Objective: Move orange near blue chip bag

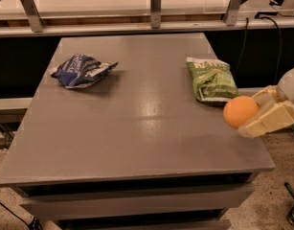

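The orange (240, 111) is held between the cream fingers of my gripper (249, 113) at the right edge of the grey table (137, 128), a little above its surface. The gripper is shut on the orange and comes in from the right. The blue chip bag (82, 71) lies crumpled at the far left of the table, well away from the orange. The green chip bag (211, 78) lies just behind and left of the orange.
A rail with metal posts (156, 6) runs along the table's far edge. A black cable (242, 42) hangs at the right rear. The floor shows beyond the table's right edge (280, 186).
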`<state>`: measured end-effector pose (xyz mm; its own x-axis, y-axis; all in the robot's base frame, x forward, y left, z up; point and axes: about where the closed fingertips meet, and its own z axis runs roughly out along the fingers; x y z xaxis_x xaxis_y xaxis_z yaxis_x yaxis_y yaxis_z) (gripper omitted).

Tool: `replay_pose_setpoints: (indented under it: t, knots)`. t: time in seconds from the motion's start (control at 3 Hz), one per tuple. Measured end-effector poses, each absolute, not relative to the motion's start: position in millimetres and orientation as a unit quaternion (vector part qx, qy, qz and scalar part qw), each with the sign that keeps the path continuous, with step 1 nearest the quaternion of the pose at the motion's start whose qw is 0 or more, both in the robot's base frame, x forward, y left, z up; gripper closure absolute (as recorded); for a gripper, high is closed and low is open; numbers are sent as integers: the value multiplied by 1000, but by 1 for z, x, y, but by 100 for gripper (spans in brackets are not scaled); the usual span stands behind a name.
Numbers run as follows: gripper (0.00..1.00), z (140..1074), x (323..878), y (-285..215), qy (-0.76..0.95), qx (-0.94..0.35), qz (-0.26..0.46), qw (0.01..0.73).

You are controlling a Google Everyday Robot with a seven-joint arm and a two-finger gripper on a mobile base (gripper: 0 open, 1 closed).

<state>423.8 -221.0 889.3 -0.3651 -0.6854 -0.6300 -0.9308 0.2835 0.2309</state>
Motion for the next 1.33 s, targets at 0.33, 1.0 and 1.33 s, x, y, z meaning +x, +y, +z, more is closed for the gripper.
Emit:
replay_pose_setpoints:
  t: [0.33, 1.0, 1.33]
  knots:
    - [100, 927, 443, -189, 745, -533, 303, 261]
    - [100, 962, 470, -93, 720, -558, 252, 327]
    - [100, 967, 485, -88, 722, -547, 237, 351]
